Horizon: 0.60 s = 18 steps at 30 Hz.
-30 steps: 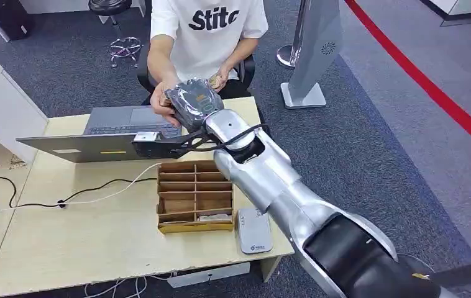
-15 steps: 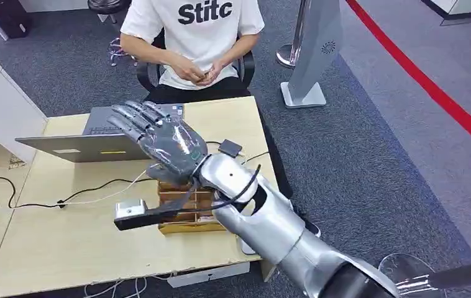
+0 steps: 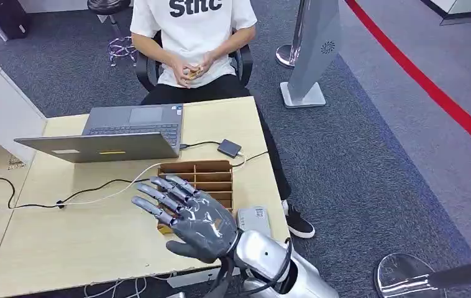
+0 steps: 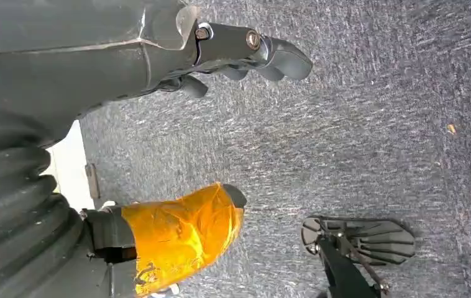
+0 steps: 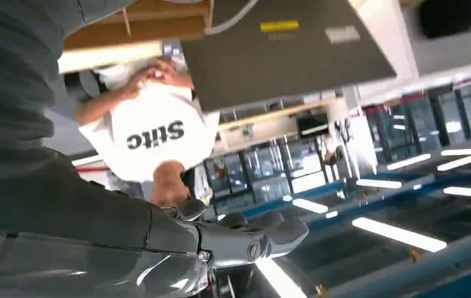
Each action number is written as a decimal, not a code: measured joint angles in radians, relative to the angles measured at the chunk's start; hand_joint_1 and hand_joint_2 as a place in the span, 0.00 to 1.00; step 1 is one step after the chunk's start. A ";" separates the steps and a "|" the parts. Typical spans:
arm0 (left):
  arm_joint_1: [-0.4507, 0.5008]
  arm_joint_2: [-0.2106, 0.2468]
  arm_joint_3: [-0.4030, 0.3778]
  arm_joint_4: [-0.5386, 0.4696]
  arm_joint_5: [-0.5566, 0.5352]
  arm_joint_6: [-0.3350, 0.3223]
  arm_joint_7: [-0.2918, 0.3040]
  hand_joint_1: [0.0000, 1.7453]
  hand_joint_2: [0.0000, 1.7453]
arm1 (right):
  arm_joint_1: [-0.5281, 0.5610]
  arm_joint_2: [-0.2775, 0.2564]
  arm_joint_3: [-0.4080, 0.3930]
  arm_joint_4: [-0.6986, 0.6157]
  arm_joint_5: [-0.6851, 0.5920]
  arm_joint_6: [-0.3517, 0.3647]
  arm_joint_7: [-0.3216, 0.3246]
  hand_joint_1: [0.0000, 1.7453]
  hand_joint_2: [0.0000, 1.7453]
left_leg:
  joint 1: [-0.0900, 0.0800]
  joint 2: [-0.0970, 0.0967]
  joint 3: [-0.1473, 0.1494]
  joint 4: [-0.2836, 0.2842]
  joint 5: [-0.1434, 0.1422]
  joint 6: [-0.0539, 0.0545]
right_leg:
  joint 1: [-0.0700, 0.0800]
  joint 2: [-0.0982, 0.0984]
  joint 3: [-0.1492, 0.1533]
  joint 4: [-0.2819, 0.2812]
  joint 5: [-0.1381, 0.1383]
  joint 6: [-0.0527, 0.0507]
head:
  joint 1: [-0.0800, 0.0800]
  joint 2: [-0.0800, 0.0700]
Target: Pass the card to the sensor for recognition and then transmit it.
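Head view: high, facing forward and down over the desk [image 3: 65,248]. Left wrist view: close, facing carpet [image 4: 376,124]. Right wrist view: inverted, low, sharing the seated person [image 3: 192,37] and laptop [image 3: 105,146].

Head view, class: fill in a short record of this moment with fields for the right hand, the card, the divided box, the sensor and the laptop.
Right hand: right hand above the desk's near edge, fingers spread, holding nothing
Card: in the seated person's hands, too small to confirm
Divided box: wooden divided box, partly behind the hand
Sensor: grey card sensor beside the box
Laptop: laptop open towards the person
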State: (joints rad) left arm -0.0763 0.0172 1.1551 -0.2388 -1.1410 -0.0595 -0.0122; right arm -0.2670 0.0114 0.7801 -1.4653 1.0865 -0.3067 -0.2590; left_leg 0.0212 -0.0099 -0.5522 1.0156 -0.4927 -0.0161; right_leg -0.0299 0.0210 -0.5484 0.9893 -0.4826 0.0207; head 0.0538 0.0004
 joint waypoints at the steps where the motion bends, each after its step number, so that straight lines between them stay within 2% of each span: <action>1: 0.000 0.000 0.002 0.000 0.000 0.000 0.000 0.00 1.00 | 0.010 0.000 0.001 0.005 -0.006 0.000 -0.003 0.00 1.00 | 0.000 0.000 0.000 0.000 0.000 0.000 | 0.000 0.000 0.000 0.000 0.000 0.000 | 0.000 0.000; 6: 0.000 -0.002 0.016 0.000 0.000 0.000 0.001 0.00 1.00 | 0.036 0.000 0.004 0.024 -0.019 0.003 -0.006 0.00 1.00 | 0.000 0.000 0.000 0.000 0.000 0.000 | 0.000 0.000 0.000 0.000 0.000 0.000 | 0.000 0.000; 10: 0.000 -0.003 0.017 0.000 -0.002 -0.001 0.001 0.00 1.00 | 0.033 0.008 0.007 0.041 -0.011 0.034 0.009 0.00 1.00 | 0.000 0.000 0.000 0.000 0.000 0.000 | 0.000 0.000 0.000 0.000 0.000 0.000 | 0.000 0.000; 14: -0.001 -0.003 0.017 0.000 -0.012 -0.005 0.003 0.00 1.00 | -0.012 0.050 0.018 0.120 0.034 0.095 0.083 0.00 1.00 | 0.000 0.000 0.000 0.000 0.000 0.000 | 0.000 0.000 0.000 0.001 0.000 0.000 | 0.000 0.000; 18: -0.002 -0.003 0.017 0.000 -0.019 -0.007 0.003 0.00 1.00 | -0.070 0.108 0.023 0.240 0.055 0.113 0.121 0.00 1.00 | 0.000 0.000 0.001 0.000 0.001 0.000 | 0.000 0.000 0.000 0.001 0.000 0.000 | 0.000 0.000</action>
State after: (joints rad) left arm -0.0782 0.0141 1.1719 -0.2388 -1.1597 -0.0664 -0.0095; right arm -0.3369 0.1191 0.8026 -1.2256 1.1414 -0.1942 -0.1384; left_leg 0.0216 -0.0098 -0.5517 1.0156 -0.4921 -0.0165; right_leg -0.0297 0.0213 -0.5480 0.9906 -0.4825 0.0205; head 0.0534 0.0004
